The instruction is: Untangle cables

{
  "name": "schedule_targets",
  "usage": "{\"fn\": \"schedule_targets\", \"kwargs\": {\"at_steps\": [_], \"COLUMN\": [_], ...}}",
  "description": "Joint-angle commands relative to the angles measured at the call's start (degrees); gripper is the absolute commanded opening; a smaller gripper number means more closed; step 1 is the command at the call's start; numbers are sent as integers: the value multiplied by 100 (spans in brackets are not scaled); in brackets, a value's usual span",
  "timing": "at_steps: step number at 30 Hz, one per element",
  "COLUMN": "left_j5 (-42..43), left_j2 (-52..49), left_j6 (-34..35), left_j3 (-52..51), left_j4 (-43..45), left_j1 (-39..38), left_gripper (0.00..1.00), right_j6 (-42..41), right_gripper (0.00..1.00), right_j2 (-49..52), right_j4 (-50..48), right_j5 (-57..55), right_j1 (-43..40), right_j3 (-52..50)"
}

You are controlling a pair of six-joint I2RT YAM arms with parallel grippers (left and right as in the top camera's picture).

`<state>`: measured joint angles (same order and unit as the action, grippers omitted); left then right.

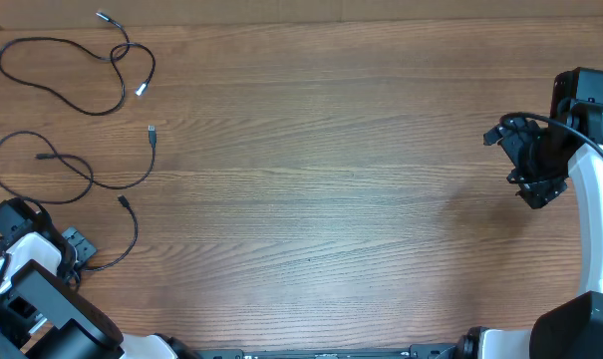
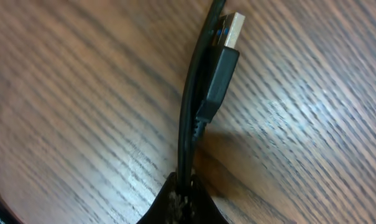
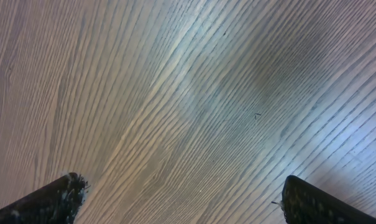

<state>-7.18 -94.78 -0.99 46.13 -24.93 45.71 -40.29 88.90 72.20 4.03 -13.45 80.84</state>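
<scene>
Brown wood-grain table (image 1: 331, 179), with three thin black cables lying loose along the left side of the overhead frame, each apart from the others. At upper left, the top cable (image 1: 57, 95) makes a wide loop that crosses itself and ends in two silver plugs. Below it, the middle cable (image 1: 92, 178) curls through a loop near the left edge and runs up to a small plug. At lower left, the lower cable (image 1: 134, 234) arcs down from a dark plug into the left gripper (image 1: 80, 254), which is pinched closed on it. The left wrist camera shows the fingertips (image 2: 181, 208) squeezed together on the cord, with a silver-tipped USB plug (image 2: 225, 56) lying alongside that cord just above the wood. Far across at the right edge, well apart from every cable, the right gripper (image 1: 535, 184) hangs over the table with its jaws spread wide
</scene>
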Motion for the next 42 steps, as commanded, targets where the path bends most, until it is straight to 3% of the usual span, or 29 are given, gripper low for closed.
{"fn": "schedule_targets", "kwargs": {"at_steps": [1,10,15,23,35,37,39,40,42], "left_j5": [426,398,-251,-221,90,83,85,87,140], "left_j2": [-271,-271,-271,-271,-271,-271,-271,-271,-269], "left_j6": [-737,-713,-142,111,-181,-181,-179,-179,-175], "left_j3": [-177,-177,-177,-177,-170,-170,-155,-125,-59], "left_j4": [-46,-81,-286,-243,-4,2,15,11,-31], "left_j1": [-74,-63,7,422,527,527,527,527,527], "left_gripper": [4,4,4,4,5,21,49,55,94], "right_j6": [-22,-22,-22,-22,-22,-22,-22,-22,-22], "right_gripper": [100,100,100,100,100,100,100,100,100], "right_j2": [17,17,17,17,17,17,17,17,17], "right_j4": [-11,-11,-11,-11,-11,-11,-11,-11,-11], "right_j5": [-57,-55,-55,-55,-55,-57,-57,-57,-57], "right_j1": [-13,-13,-13,-11,-13,-13,-13,-13,-13], "right_j3": [50,50,50,50,50,50,50,50,50]}}
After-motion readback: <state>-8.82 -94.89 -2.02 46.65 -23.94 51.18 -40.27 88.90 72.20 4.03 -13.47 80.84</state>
